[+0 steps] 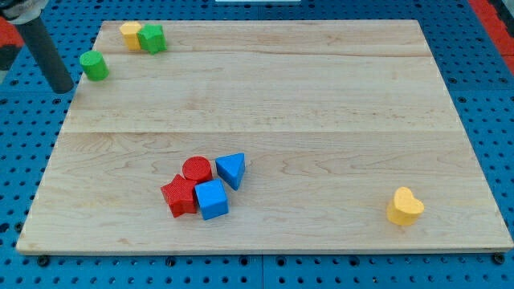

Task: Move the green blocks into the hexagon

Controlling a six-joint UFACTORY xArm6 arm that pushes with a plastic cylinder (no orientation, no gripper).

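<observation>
Item: pale wooden board (265, 96), resting on a blue perforated base (16, 160). We carry no pincer, only a straight dark rod, so there is nothing to report as apart, together or clamped.

Item: our tip (63, 88), at the view's upper left, just off the board's left edge and just to the view's left of the green cylinder block (94, 65); a narrow gap shows between them, so we read them as close but apart.

Item: green star block, near the board's top-left corner, touching the yellow hexagonal block (130, 35) on its left side in the view.

Item: cluster near the view's lower middle, well apart from the green pieces: red star block (180, 195), red cylinder block (197, 169), blue cube block (212, 199), blue triangular block (232, 169), all packed close together.

Item: yellow heart block (405, 206), alone at the view's lower right.

Progress, as we judge it: one green piece already sits against the yellow hexagon, so that half looks done. The green cylinder lies near, below and to the view's left of the pair, and remains to be pushed up and rightward until it meets them.

Markings: we find no brand, label or legible writing anywhere.
</observation>
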